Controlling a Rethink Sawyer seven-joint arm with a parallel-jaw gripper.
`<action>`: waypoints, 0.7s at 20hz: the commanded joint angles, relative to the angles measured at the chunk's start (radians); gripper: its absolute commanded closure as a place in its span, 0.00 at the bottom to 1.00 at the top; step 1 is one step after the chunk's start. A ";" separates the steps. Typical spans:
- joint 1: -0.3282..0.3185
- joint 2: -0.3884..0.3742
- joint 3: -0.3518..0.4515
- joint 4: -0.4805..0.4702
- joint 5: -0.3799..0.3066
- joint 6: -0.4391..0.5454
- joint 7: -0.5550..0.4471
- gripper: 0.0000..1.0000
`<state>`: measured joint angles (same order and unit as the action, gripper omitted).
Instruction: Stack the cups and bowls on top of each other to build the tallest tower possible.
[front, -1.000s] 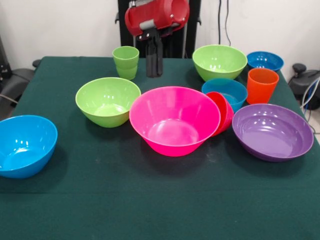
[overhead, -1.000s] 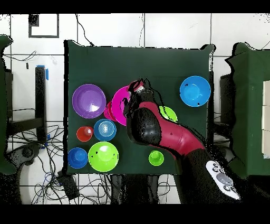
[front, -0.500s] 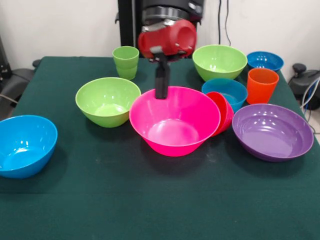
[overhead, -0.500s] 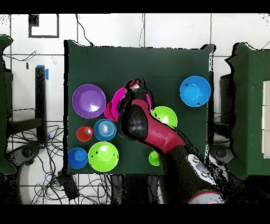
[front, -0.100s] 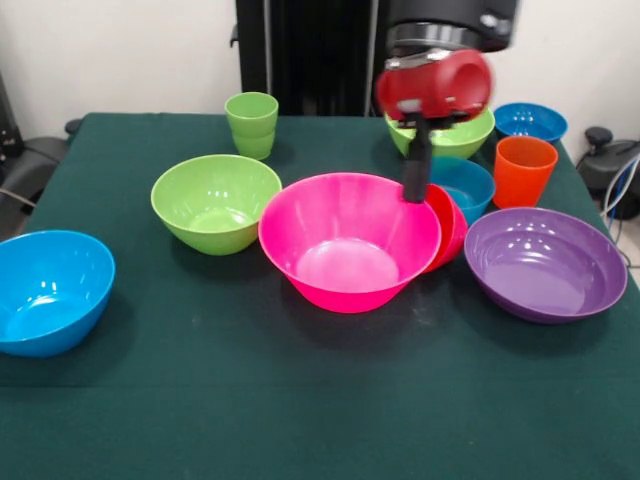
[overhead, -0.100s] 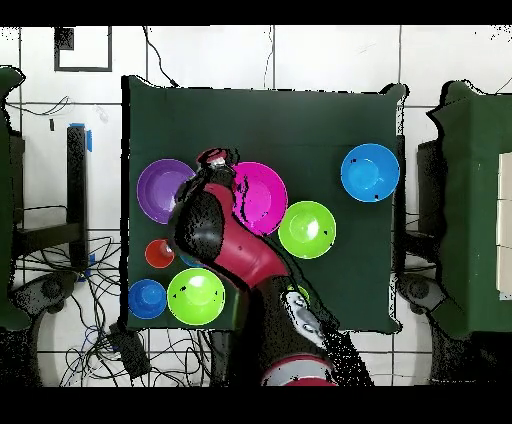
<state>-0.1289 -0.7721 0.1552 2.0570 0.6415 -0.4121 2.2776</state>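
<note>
Front view. Largest bowl (front, -0.100s: 349, 240) at the counter (front, -0.100s: 300, 420) centre; a small bowl (front, -0.100s: 446, 224) leans against its right side, touching. A shallow bowl (front, -0.100s: 546, 262) lies at the right edge, another bowl (front, -0.100s: 50, 290) at the left edge. One cup (front, -0.100s: 252, 124) stands near the far edge; the other cup (front, -0.100s: 523, 170) sits behind the shallow bowl.

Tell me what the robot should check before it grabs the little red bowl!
1. Pincer above small red-pink bowl: not ok, it hangs high and nearer the front camera.
2. Pincer open: cannot tell.
3. Red-pink bowl sitting flat: not ok, it leans on the big pink bowl.
4. Blue bowl clear of it: not ok, right behind.
5. Big pink bowl empty for stacking: ok.
</note>
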 joint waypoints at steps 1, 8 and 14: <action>0.090 -0.032 -0.096 0.058 0.162 0.080 0.171 1.00; 0.264 -0.031 -0.271 0.017 0.418 0.182 0.003 1.00; 0.407 0.019 -0.542 -0.054 0.457 0.420 -0.061 1.00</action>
<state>0.1913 -0.8091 -0.1474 2.0466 1.0126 -0.3051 2.2789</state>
